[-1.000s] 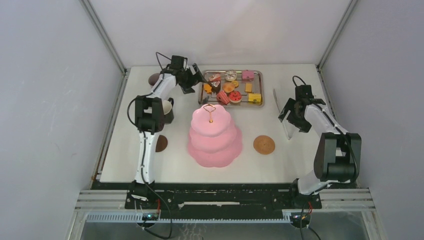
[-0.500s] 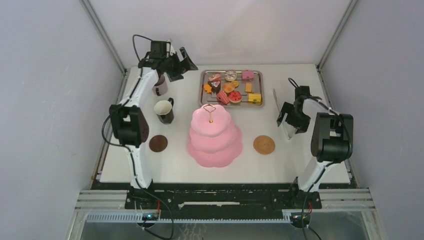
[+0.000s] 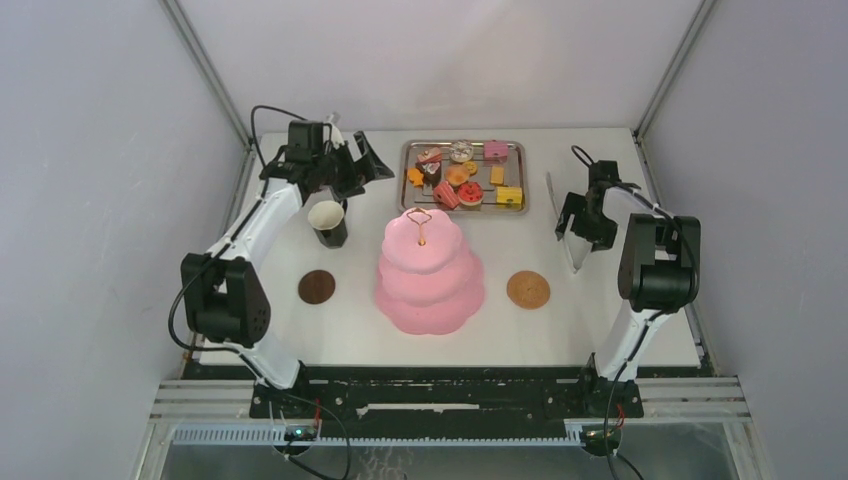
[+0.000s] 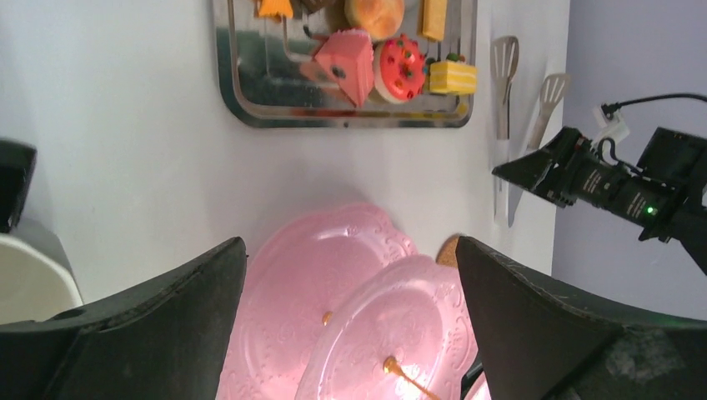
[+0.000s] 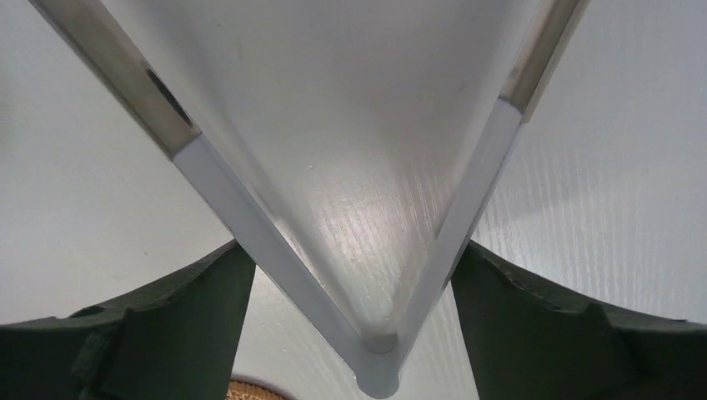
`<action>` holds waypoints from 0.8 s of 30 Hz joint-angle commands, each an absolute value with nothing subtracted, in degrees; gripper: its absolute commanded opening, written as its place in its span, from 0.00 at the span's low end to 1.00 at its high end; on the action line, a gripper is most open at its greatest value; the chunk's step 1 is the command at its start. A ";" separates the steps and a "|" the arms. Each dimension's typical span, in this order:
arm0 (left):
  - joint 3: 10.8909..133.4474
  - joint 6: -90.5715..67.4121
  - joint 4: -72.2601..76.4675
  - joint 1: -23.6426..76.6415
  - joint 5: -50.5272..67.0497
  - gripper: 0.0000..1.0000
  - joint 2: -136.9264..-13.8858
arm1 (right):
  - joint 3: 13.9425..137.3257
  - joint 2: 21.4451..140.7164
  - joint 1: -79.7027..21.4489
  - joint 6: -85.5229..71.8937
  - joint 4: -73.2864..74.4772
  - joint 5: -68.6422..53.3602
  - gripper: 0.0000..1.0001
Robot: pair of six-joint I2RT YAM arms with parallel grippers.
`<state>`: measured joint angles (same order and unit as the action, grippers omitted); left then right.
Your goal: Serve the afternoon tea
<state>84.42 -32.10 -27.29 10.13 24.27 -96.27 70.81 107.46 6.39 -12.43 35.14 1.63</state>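
Observation:
The pink three-tier stand (image 3: 430, 270) with its gold handle stands mid-table. Small toy cakes (image 3: 462, 178) lie on the steel tray (image 3: 515, 148) behind it. The black mug (image 3: 329, 222) stands left of the stand. The mauve mug is hidden behind my left arm. My left gripper (image 3: 372, 167) is open and empty, above the table behind the black mug. In the left wrist view the stand (image 4: 333, 283) shows between its open fingers (image 4: 167, 325), with the cakes (image 4: 398, 68) beyond. My right gripper (image 3: 580, 217) is open and is down around the arms of the metal tongs (image 5: 377, 379), starting to close.
Two round brown coasters (image 3: 317, 287) (image 3: 528, 290) lie at either side of the stand. The tongs (image 3: 574, 248) lie at the right, between the tray and my right arm. Grey walls enclose the table on three sides.
My left arm swung from the tray's left edge to the back left corner, rising as it went. My right gripper shifted slightly back and down around the tongs.

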 commanded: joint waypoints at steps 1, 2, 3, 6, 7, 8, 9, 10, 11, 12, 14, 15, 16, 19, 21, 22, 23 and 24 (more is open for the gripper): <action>77.25 -33.36 -21.79 10.71 25.58 1.00 -89.33 | 70.89 106.18 6.01 -9.35 30.78 0.77 0.81; 76.31 -33.02 -21.92 10.75 25.65 1.00 -88.65 | 69.38 105.31 5.98 -9.40 29.89 -0.10 0.74; 75.64 -32.46 -22.53 10.80 25.48 1.00 -88.02 | 68.79 104.88 5.90 -9.59 29.30 -0.83 0.66; 74.42 -30.30 -25.31 10.81 23.87 1.00 -86.08 | 68.49 104.76 5.40 -9.23 29.43 -1.01 0.42; 73.82 -29.82 -25.61 10.74 23.83 1.00 -85.32 | 68.24 104.58 5.00 -9.20 29.59 -0.43 0.36; 72.78 -29.70 -25.61 10.85 23.98 1.00 -84.63 | 67.72 104.01 4.49 -9.36 29.38 0.34 0.34; 71.71 -29.60 -25.05 10.91 24.78 1.00 -83.73 | 66.96 103.32 3.67 -9.19 28.88 0.67 0.31; 70.56 -28.97 -24.31 11.15 26.03 1.00 -82.37 | 66.52 102.72 2.77 -9.03 28.55 1.24 0.28; 69.65 -28.29 -24.14 11.57 26.56 1.00 -81.37 | 66.38 102.40 1.86 -8.93 28.78 2.26 0.27; 68.90 -27.51 -24.39 11.98 26.51 1.00 -80.24 | 66.37 102.20 0.92 -8.81 29.08 3.48 0.27; 67.50 -26.26 -25.55 12.34 25.90 1.00 -78.09 | 66.36 101.98 -0.50 -8.90 29.96 5.83 0.27; 66.99 -25.68 -26.26 12.31 25.31 1.00 -76.99 | 66.32 101.87 -0.94 -9.04 30.52 6.58 0.26; 66.56 -25.21 -26.69 12.36 25.07 1.00 -75.98 | 66.09 101.63 -1.44 -9.05 30.58 6.90 0.25; 66.28 -24.21 -27.98 12.35 24.32 1.00 -73.34 | 64.65 100.47 -3.13 -9.19 30.76 8.03 0.21; 66.55 -24.06 -28.80 12.38 22.69 1.00 -71.91 | 63.85 99.75 -3.89 -9.62 31.08 8.81 0.21; 66.80 -24.08 -29.21 12.35 21.26 1.00 -71.22 | 63.17 99.24 -4.13 -9.73 31.10 9.04 0.20; 66.87 -24.16 -29.41 12.38 19.30 1.00 -70.39 | 62.40 98.55 -4.13 -9.87 30.95 9.32 0.19; 66.66 -24.25 -29.21 12.34 17.37 1.00 -69.49 | 61.58 97.88 -4.19 -9.99 30.75 9.54 0.14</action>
